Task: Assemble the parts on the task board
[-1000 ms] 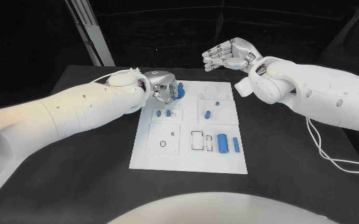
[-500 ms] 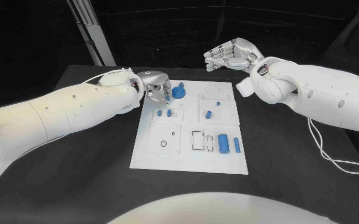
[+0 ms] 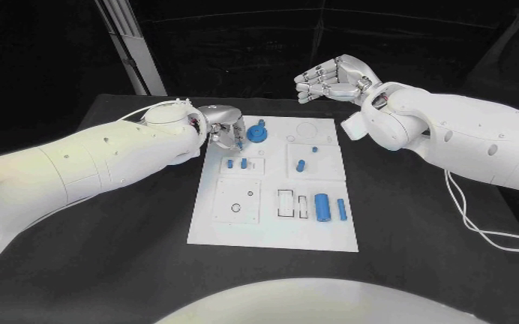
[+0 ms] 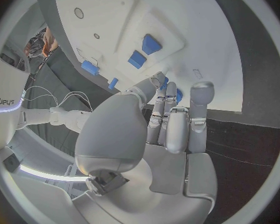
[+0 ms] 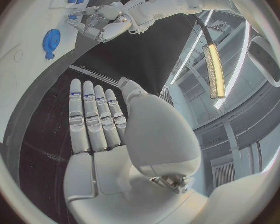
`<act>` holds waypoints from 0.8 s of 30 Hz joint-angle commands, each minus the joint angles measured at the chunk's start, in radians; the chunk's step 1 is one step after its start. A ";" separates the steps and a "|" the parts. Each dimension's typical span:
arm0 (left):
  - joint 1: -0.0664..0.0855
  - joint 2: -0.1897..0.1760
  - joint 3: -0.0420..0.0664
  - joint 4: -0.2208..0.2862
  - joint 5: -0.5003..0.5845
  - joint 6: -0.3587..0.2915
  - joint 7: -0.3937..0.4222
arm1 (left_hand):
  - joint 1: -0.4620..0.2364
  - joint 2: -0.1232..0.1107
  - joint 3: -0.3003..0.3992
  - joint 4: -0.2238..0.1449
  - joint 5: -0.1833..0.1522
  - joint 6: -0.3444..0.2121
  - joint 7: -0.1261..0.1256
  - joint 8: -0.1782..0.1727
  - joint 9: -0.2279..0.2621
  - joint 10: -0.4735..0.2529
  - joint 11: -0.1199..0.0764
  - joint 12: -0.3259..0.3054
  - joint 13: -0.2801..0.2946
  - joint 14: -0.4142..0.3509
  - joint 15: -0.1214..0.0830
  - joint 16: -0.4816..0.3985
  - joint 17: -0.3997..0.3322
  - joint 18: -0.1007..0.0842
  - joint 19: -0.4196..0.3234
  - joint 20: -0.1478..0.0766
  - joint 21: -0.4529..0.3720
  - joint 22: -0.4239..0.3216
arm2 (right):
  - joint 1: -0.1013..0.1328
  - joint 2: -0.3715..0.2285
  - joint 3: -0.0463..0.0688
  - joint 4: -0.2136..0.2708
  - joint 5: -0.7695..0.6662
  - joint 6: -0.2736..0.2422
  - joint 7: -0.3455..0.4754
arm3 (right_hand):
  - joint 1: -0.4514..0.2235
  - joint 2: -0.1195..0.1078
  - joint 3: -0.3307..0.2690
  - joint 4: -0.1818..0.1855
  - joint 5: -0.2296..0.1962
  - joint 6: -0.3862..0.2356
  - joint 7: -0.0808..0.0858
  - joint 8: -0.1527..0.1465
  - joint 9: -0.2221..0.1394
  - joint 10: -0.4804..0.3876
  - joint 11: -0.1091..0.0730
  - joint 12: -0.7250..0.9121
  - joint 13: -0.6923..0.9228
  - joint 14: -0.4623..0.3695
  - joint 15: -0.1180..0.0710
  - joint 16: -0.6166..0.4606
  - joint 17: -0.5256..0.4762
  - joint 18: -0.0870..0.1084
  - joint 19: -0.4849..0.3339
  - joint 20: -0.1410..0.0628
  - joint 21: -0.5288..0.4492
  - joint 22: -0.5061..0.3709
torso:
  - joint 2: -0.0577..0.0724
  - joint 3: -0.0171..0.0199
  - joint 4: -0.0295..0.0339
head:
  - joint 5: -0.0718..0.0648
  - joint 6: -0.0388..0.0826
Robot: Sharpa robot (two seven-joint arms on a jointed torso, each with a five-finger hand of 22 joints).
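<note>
The white task board [image 3: 271,228] lies in the middle of the black table. A blue gear [image 3: 256,132] stands on its far left corner. My left hand [image 3: 222,132] sits just left of the gear, apart from it, fingers closed on a small blue peg. The left wrist view shows that hand [image 4: 171,119] over the board [image 4: 196,30], with two small blue blocks [image 4: 144,51] ahead of the fingers. Other blue parts lie on the board: a pair of small blocks [image 3: 237,163], a peg [image 3: 301,165] and a cylinder [image 3: 322,207]. My right hand [image 3: 331,78] hangs above the table's far edge, empty, fingers extended [image 5: 93,117].
A thin blue pin [image 3: 342,209] lies beside the cylinder near the board's right edge. A metal post [image 3: 121,31] rises at the back left. A white cable [image 3: 476,223] trails on the table at the right. The right wrist view shows the gear [image 5: 52,37] and the left hand [image 5: 99,24].
A second ago my left hand covered the blue gear. It has moved a little to the left, leaving the gear standing on the board. The right hand has barely moved.
</note>
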State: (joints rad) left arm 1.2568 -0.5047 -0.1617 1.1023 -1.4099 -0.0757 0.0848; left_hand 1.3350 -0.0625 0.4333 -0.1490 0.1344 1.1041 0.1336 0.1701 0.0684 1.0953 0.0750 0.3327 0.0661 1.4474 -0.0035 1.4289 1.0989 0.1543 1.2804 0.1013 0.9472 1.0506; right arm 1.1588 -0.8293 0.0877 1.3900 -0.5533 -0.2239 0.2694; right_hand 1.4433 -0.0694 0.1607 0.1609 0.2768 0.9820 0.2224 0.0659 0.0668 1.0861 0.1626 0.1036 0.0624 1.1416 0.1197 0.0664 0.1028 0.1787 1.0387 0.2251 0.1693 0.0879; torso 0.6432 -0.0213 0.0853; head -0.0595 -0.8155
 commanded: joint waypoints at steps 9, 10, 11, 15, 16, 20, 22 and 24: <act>0.001 0.009 0.001 -0.004 0.007 0.050 -0.018 | -0.003 -0.005 0.005 -0.004 -0.007 0.003 0.008 -0.008 0.001 0.011 0.000 -0.005 0.001 0.002 0.001 0.001 -0.004 -0.009 0.004 0.000 0.000 -0.001 | 0.002 0.002 0.000 0.001 -0.005 0.008 0.012 | 0.001 0.009 0.001 -0.005 0.006 -0.008 -0.003 -0.003 0.000 -0.006 -0.002 0.005 0.000 -0.004 -0.001 0.000 -0.001 0.004 0.005 -0.002 -0.003 -0.001 | 0.001 -0.0005 0.0005 | 0.000 0.001; 0.001 0.010 0.001 -0.005 0.007 0.054 -0.019 | -0.003 -0.005 0.005 -0.004 -0.007 0.003 0.008 -0.008 0.001 0.011 0.000 -0.005 0.001 0.002 0.001 0.001 -0.004 -0.009 0.004 0.000 0.000 -0.001 | 0.002 0.002 0.000 0.001 -0.005 0.008 0.012 | 0.001 0.009 0.001 -0.005 0.006 -0.008 -0.003 -0.003 0.000 -0.006 -0.002 0.005 0.000 -0.004 -0.001 0.000 -0.001 0.004 0.005 -0.002 -0.003 -0.001 | 0.001 -0.0004 0.0005 | 0.000 0.001; 0.001 0.010 0.001 -0.006 0.007 0.057 -0.020 | -0.003 -0.005 0.005 -0.004 -0.007 0.003 0.008 -0.008 0.001 0.011 0.000 -0.005 0.001 0.002 0.001 0.001 -0.004 -0.009 0.004 0.000 0.000 -0.001 | 0.002 0.002 0.000 0.001 -0.005 0.008 0.012 | 0.001 0.009 0.001 -0.005 0.006 -0.008 -0.003 -0.003 0.000 -0.006 -0.002 0.005 0.000 -0.004 -0.001 0.000 -0.001 0.004 0.005 -0.002 -0.003 -0.001 | 0.001 -0.0002 0.0003 | 0.001 0.001; 0.001 0.012 0.001 -0.006 0.007 0.062 -0.023 | -0.004 -0.005 0.005 -0.003 -0.008 0.003 0.008 -0.008 0.001 0.012 0.000 -0.006 0.001 0.001 0.001 0.000 -0.007 -0.008 0.003 0.000 0.000 -0.001 | 0.002 0.002 0.000 0.001 -0.005 0.008 0.012 | 0.001 0.009 0.001 -0.005 0.006 -0.008 -0.003 -0.003 0.000 -0.006 -0.002 0.005 0.000 -0.004 -0.001 0.000 -0.001 0.004 0.005 -0.002 -0.003 -0.001 | 0.001 0.0000 0.0000 | 0.000 -0.001; 0.001 0.012 0.001 -0.006 0.007 0.063 -0.023 | -0.004 -0.005 0.005 -0.003 -0.008 0.003 0.008 -0.008 0.001 0.012 0.000 -0.006 0.001 0.001 0.001 -0.001 -0.007 -0.008 0.003 0.000 0.000 -0.002 | 0.002 0.002 0.000 0.001 -0.005 0.008 0.012 | 0.001 0.009 0.001 -0.005 0.006 -0.008 -0.003 -0.003 0.000 -0.006 -0.002 0.005 0.000 -0.004 -0.001 0.000 -0.001 0.004 0.005 -0.002 -0.003 -0.001 | 0.001 0.0000 0.0002 | 0.000 -0.001; 0.000 0.014 0.000 -0.004 0.007 0.064 -0.022 | -0.004 -0.005 0.005 -0.003 -0.008 0.003 0.008 -0.008 0.001 0.012 0.000 -0.006 0.001 0.001 0.001 -0.001 -0.007 -0.008 0.003 0.000 0.000 -0.002 | 0.002 0.003 0.000 0.000 -0.005 0.009 0.012 | 0.001 0.009 0.001 -0.005 0.006 -0.008 -0.003 -0.003 0.000 -0.006 -0.002 0.005 0.000 -0.004 -0.001 0.000 -0.001 0.004 0.005 -0.002 -0.003 -0.001 | 0.001 0.0000 0.0005 | 0.000 -0.002; 0.000 0.015 0.000 -0.003 0.007 0.064 -0.021 | -0.004 -0.005 0.005 -0.003 -0.008 0.004 0.008 -0.008 0.001 0.012 0.000 -0.006 0.001 0.001 0.001 -0.001 -0.008 -0.008 0.003 0.000 0.000 -0.001 | 0.002 0.003 0.000 0.000 -0.005 0.009 0.012 | 0.001 0.009 0.001 -0.005 0.006 -0.008 -0.003 -0.003 0.000 -0.006 -0.002 0.005 0.000 -0.004 -0.001 0.000 -0.001 0.004 0.005 -0.002 -0.003 -0.001 | 0.001 -0.0002 0.0006 | 0.000 -0.002; 0.000 0.016 0.000 -0.003 0.007 0.064 -0.019 | -0.004 -0.005 0.005 -0.003 -0.008 0.004 0.008 -0.008 0.001 0.013 0.000 -0.006 0.001 0.001 0.001 -0.001 -0.008 -0.009 0.003 0.000 0.000 -0.001 | 0.002 0.003 0.000 0.000 -0.005 0.009 0.012 | 0.001 0.009 0.001 -0.005 0.006 -0.008 -0.003 -0.003 0.000 -0.006 -0.002 0.005 0.000 -0.004 -0.001 0.000 -0.001 0.004 0.005 -0.002 -0.003 -0.001 | 0.000 -0.0002 0.0006 | 0.000 -0.002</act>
State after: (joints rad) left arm 1.2567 -0.4902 -0.1614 1.0977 -1.4075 -0.0304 0.0672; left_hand 1.3350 -0.0625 0.4333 -0.1490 0.1308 1.1067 0.1363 0.1628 0.0681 1.1025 0.0749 0.3327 0.0662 1.4474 -0.0035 1.4288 1.0925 0.1542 1.2803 0.1014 0.9472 1.0504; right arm 1.1587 -0.8272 0.0877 1.3893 -0.5563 -0.2226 0.2702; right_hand 1.4433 -0.0694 0.1607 0.1609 0.2768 0.9820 0.2224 0.0659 0.0668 1.0861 0.1626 0.1036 0.0624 1.1416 0.1197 0.0664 0.1030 0.1787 1.0387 0.2251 0.1693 0.0880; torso 0.6438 -0.0213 0.0854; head -0.0593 -0.8176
